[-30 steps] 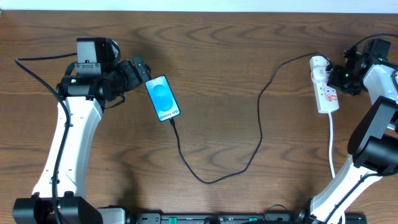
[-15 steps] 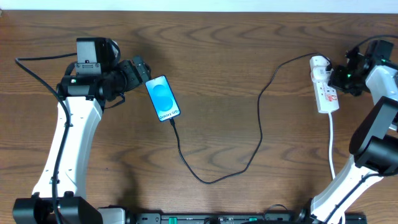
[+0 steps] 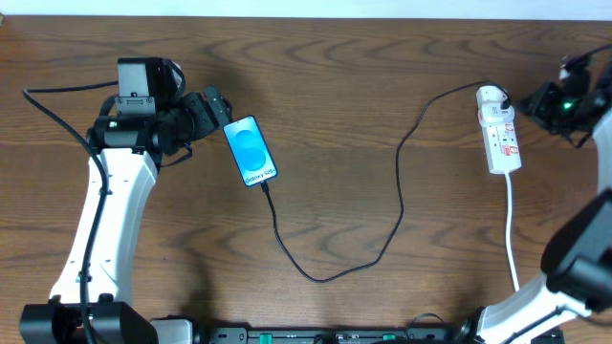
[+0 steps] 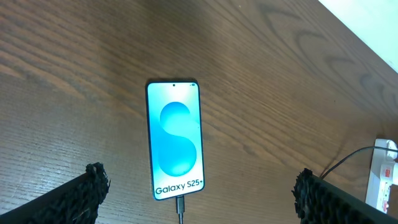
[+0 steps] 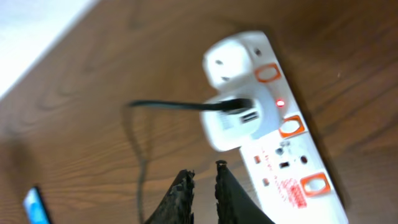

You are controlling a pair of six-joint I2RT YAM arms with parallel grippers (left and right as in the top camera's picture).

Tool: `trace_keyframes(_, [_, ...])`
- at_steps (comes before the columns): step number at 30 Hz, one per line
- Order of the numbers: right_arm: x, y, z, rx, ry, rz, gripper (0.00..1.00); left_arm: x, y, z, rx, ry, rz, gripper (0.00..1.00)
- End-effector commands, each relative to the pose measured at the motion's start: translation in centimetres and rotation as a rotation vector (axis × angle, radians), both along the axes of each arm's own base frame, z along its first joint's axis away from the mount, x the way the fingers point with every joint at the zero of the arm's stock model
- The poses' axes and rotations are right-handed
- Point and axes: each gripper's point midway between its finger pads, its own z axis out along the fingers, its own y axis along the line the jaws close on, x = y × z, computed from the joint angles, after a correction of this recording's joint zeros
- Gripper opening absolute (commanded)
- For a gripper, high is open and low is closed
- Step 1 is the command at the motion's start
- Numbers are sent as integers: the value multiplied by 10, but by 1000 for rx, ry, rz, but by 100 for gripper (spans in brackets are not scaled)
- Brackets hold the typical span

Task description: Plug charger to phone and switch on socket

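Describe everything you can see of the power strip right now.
The power strip is a narrow white plastic bar lying flat on the wooden table, on the robot's right. It has orange-ringed switches and red print. A white adapter sits in one outlet, with a black cable leading from it, and a small red light glows beside it. A white cord leaves its near end. The right gripper hangs close by, not touching.

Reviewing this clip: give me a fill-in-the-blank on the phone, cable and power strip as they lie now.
The phone screen reads "Galaxy ___".
The charger is ___ into the phone's bottom edge.
A small ___ light glows on the socket.
The right gripper holds ___.
Missing words: S25+; plugged; red; nothing.
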Motion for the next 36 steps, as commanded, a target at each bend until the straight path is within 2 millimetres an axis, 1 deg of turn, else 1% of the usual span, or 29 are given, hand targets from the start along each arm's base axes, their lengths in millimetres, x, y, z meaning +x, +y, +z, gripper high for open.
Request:
trace_keyframes(1, [-3,17,37,20,-65,31,15,-1,3,-1,14,3,7,98])
trace_keyframes(4, [-9,38,54,3,-89,86,22,-1,3,-1,14,3,7,98])
trace_keyframes(6, [-12,56,66,-28,-117,151,32,-1,3,-1,14,3,7,98])
trace_keyframes(8, [-16,78,79,-61,-149,219,38,-1,4,-1,14,3,7,98])
trace_keyframes(11, [-23,111,98,-93,-193,310,42,-1,4,-1,14,3,7,98])
trace_keyframes(13, [-30,139,111,-111,-228,387,45,-1,4,-1,14,3,7,98])
trace_keyframes(16, [-41,168,123,-176,-252,450,50,-1,3,-1,14,3,7,98])
trace_keyframes(17, [-43,174,125,-185,-256,462,50,-1,3,-1,14,3,7,98])
trace_keyframes(18, [-50,191,131,-197,-269,498,52,-1,3,-1,14,3,7,98])
trace_keyframes(20, [-59,206,135,-213,-274,532,59,-1,3,-1,14,3,7,98])
trace_keyframes(22, [-71,213,137,-263,-255,541,68,-1,4,-1,14,3,7,98])
trace_keyframes(23, [-77,214,138,-288,-245,539,77,-1,3,-1,14,3,7,98])
trace_keyframes(25, [-87,212,141,-339,-232,528,99,-1,4,-1,14,3,7,98])
trace_keyframes(28, [-108,216,149,-353,-227,540,99,-1,4,-1,14,3,7,98])
trace_keyframes(31, [-135,226,154,-276,-198,556,99,-1,3,-1,14,3,7,98])
trace_keyframes(36, [-153,222,153,-280,-165,561,99,-1,4,-1,14,3,7,98])
